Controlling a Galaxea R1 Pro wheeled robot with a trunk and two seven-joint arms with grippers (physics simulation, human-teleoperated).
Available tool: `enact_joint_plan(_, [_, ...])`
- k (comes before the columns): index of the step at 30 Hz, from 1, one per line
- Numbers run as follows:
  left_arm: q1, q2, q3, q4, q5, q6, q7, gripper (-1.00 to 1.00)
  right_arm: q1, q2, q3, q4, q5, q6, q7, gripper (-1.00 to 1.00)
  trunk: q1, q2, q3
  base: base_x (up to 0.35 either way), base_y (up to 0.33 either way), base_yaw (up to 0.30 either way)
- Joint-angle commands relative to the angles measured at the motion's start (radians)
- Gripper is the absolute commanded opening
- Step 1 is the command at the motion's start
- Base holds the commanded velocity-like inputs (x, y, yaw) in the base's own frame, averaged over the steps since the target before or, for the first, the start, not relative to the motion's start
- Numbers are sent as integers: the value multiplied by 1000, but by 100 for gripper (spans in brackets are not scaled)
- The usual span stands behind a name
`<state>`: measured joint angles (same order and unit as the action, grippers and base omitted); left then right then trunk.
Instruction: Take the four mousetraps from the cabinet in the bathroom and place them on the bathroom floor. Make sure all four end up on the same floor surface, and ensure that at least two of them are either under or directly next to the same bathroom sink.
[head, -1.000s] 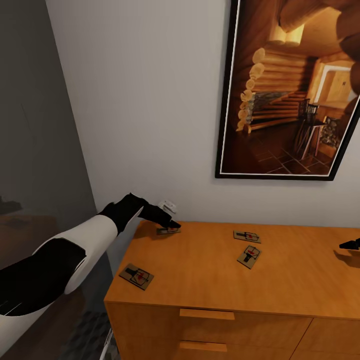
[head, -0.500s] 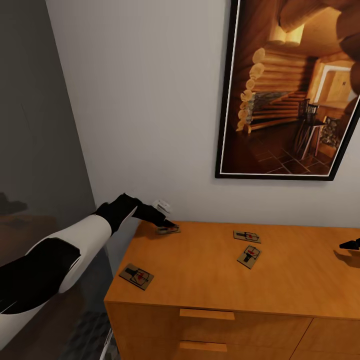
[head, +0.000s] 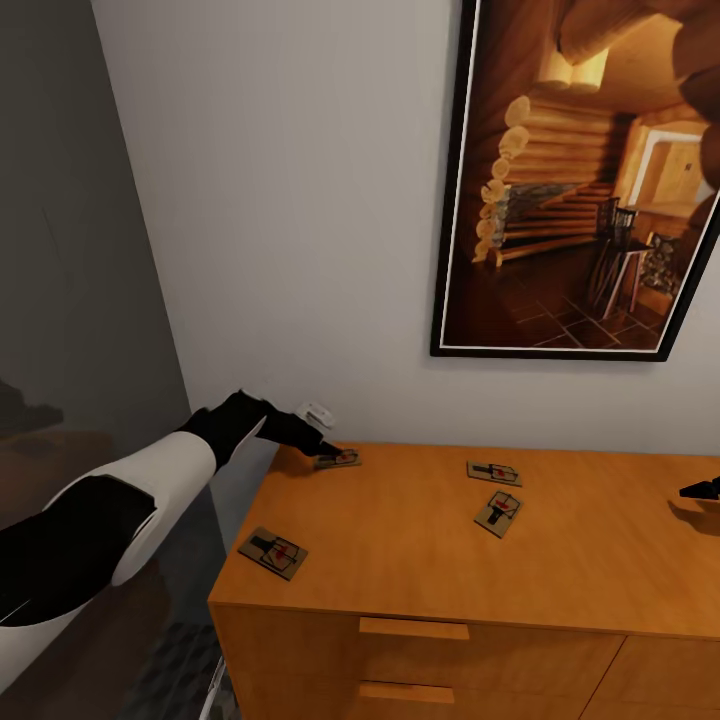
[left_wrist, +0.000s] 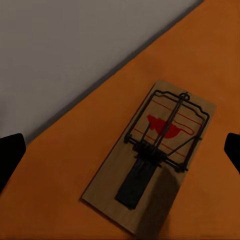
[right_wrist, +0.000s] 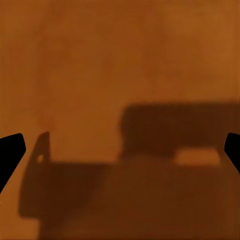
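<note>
Four mousetraps lie on top of the orange-brown cabinet (head: 420, 570): one at the back left (head: 338, 459), two close together near the middle (head: 493, 472) (head: 497, 513), and one near the front left corner (head: 273, 552). My left gripper (head: 322, 443) hovers low at the back-left trap's left end, open. In the left wrist view this mousetrap (left_wrist: 155, 150) lies flat between the wide-apart black fingertips (left_wrist: 10, 155), untouched. My right gripper (head: 700, 490) hangs open over the cabinet's right part; its wrist view has bare cabinet top (right_wrist: 120, 60) and shadow.
A framed picture of a log-cabin room (head: 590, 180) hangs on the white wall behind the cabinet. A dark glass panel (head: 70, 300) stands to the left. The small white piece by the wall is part of my left gripper. Drawer handles (head: 413, 628) face front.
My left arm has drawn back a little to the left, so the gripper tip now sits at the back-left trap's left end. The traps and the right gripper have not moved.
</note>
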<state>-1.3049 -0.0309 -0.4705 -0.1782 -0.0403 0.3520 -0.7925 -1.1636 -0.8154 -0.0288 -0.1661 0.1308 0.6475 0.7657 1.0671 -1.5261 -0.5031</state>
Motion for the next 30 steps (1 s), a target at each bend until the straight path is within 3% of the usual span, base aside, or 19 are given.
enact_joint_plan(1, [-1, 0, 5, 3, -4, 3, -4, 100, -1, 0, -3, -1, 10, 3, 7, 100, 0, -1, -1, 0, 0, 0])
enact_joint_plan(30, [-1, -13, 8, 23, -3, -15, 9, 100, -1, 1, -3, -1, 10, 3, 9, 100, 0, -1, -1, 0, 0, 0])
